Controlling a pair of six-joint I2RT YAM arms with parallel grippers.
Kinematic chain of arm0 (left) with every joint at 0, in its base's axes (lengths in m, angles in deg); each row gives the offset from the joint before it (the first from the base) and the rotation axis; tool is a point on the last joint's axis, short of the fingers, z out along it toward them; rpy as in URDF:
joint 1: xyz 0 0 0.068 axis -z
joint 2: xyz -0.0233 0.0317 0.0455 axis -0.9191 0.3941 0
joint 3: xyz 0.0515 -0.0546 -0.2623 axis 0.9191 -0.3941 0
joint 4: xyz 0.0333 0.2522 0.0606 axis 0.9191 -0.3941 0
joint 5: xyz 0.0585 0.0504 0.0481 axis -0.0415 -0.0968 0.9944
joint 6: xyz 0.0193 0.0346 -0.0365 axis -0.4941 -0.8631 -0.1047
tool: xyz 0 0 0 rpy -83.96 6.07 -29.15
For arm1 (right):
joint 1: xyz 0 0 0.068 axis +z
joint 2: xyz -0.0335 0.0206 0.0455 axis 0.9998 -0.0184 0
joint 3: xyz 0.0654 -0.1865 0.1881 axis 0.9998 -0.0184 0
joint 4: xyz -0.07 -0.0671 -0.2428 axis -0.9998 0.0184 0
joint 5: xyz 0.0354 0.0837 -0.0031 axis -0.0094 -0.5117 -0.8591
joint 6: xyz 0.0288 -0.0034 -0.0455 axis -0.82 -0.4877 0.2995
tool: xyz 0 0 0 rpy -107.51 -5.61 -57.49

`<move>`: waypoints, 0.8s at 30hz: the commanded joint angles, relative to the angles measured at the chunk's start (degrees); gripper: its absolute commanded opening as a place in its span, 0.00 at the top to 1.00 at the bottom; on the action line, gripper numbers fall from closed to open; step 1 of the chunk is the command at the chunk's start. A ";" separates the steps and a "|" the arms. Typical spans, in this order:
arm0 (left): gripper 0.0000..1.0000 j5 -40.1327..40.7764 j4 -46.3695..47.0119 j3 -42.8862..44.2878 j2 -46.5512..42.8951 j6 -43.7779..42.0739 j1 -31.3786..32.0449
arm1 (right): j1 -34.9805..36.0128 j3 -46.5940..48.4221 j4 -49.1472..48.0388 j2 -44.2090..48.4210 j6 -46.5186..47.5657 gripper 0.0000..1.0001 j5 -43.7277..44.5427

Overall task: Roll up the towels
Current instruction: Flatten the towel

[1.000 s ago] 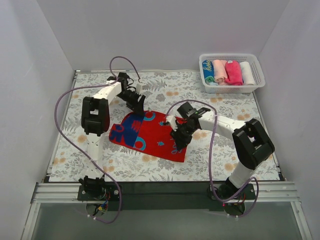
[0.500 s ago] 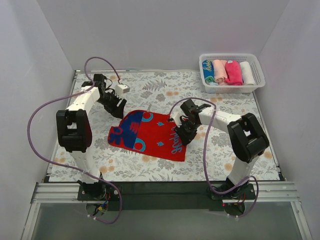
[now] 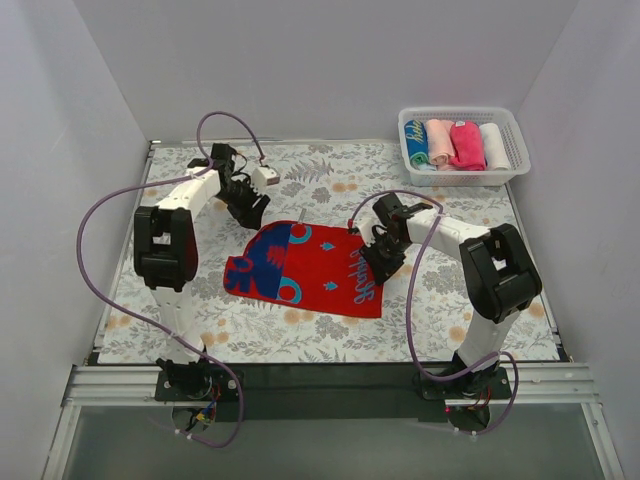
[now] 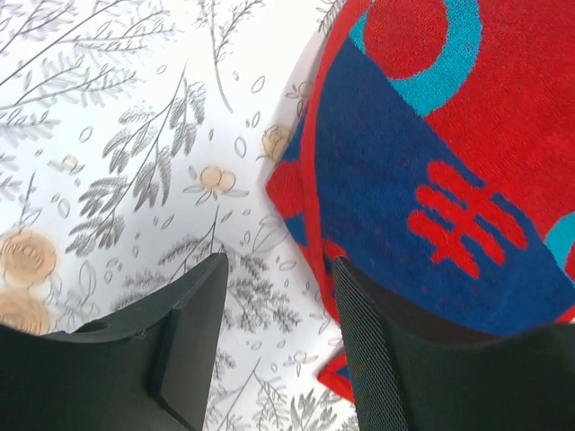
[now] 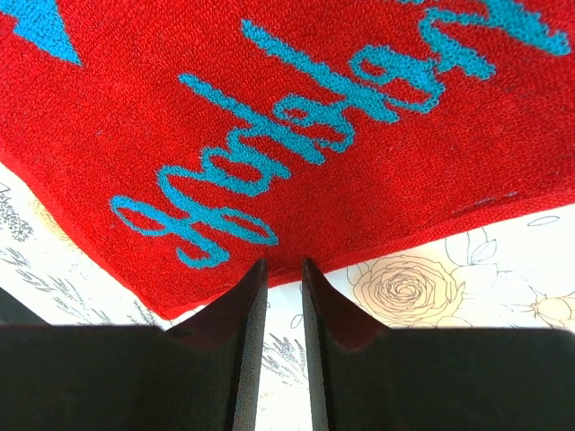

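Nearest you, the red towel (image 3: 310, 272) with its blue marks lies opened out in the middle of the table (image 3: 250, 330), its outline uneven and no turn of a roll started. At its right-hand edge sits your right gripper (image 5: 280, 262). Its jaws are almost pressed together, with only a thin slit between them, and the tips are right at the red hem below the blue script. You cannot tell from the wrist view whether they nip that hem or only touch it.

A little farther back, your left gripper (image 4: 278, 262) hangs at the towel's far-left corner. Its jaws are spread and hold nothing, with only the floral cloth (image 4: 135, 135) showing between them and the blue edge just beside the right-hand one.

Farthest off, in the back right corner, the white basket (image 3: 465, 177) holds finished rolls side by side, the hot-pink towel (image 3: 466, 143) among them.

By my reading you are at the laying-out step for this towel. Next, close the left jaws on the towel's left end and the right jaws on its right end. Pull the cloth square and taut, then fold one edge over evenly so the roll starts straight
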 commanded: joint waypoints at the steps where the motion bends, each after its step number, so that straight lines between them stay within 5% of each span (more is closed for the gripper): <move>1: 0.54 2.04 -1.64 1.53 0.83 -2.50 0.40 | -0.94 0.09 1.93 -0.79 0.02 0.76 4.96; 7: 0.68 2.56 -4.46 -4.96 -3.74 -7.96 0.40 | -1.73 0.61 2.28 -0.53 0.29 0.75 4.78; 24: 0.72 -2.44 -4.01 -10.24 -2.34 -6.38 0.75 | -1.64 5.97 6.32 0.17 1.26 0.75 4.52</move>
